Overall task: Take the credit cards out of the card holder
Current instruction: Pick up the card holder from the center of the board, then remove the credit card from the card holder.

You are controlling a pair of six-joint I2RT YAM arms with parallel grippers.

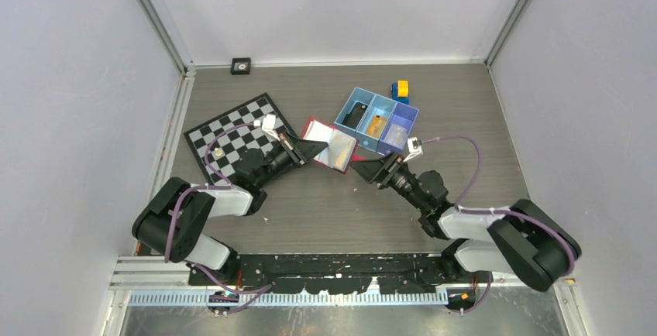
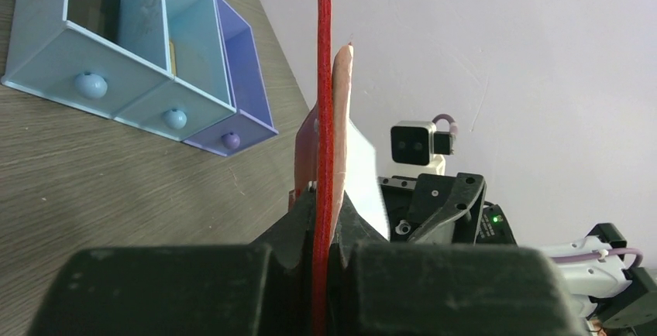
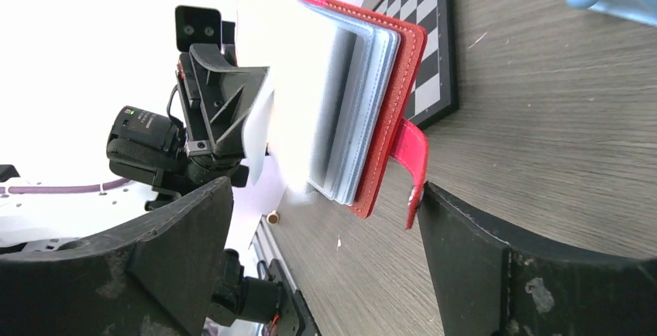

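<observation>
Struggling with white glare in the right wrist view, and so not managing to tell any credit cards apart from the pale sleeves (image 3: 352, 111) inside the card holder (image 3: 391, 73). Losing its lower edge behind the black fingers (image 2: 194, 289) in the left wrist view. Making out only an orange-gold flat piece (image 1: 376, 125), too small to name, in the middle compartment of the blue tray (image 1: 372, 145). Pinching the red cover edge-on in the left gripper (image 2: 319, 235), jaws pressed on it from both sides. Holding the holder open just in front of the tray. Moving the right gripper (image 3: 325, 220) there, jaws spread wide and holding nothing, the snap tab (image 3: 411, 158) hanging close by one finger; being unable to tell about contact.
</observation>
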